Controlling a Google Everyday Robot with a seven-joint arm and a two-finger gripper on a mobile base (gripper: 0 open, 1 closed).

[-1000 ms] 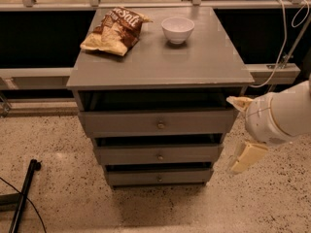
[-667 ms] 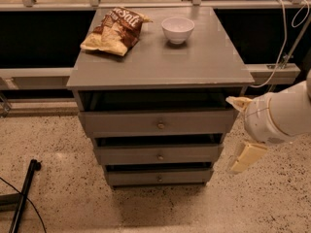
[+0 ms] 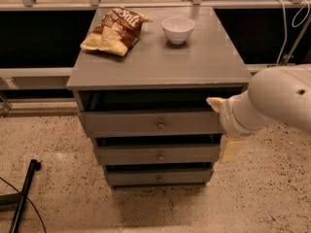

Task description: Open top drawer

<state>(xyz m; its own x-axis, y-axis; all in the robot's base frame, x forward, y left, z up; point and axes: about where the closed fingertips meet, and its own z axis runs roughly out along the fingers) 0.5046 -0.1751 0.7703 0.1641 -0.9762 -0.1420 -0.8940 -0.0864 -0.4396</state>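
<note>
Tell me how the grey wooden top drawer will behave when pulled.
The grey wooden top drawer looks rigid and will probably slide straight. Its small round brass knob may slip from a loose pinch. The gripper, open beside the drawer's right end, is off the knob.

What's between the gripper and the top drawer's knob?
Only the top drawer's bare front panel, in the camera view; the gripper is at its right end, the knob mid-panel.

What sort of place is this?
Likely an indoor test space, not a home: a grey wooden three-drawer cabinet stands on speckled floor before a metal railing, with loose cables nearby. The robot's white hand hangs beside the grey top drawer.
</note>
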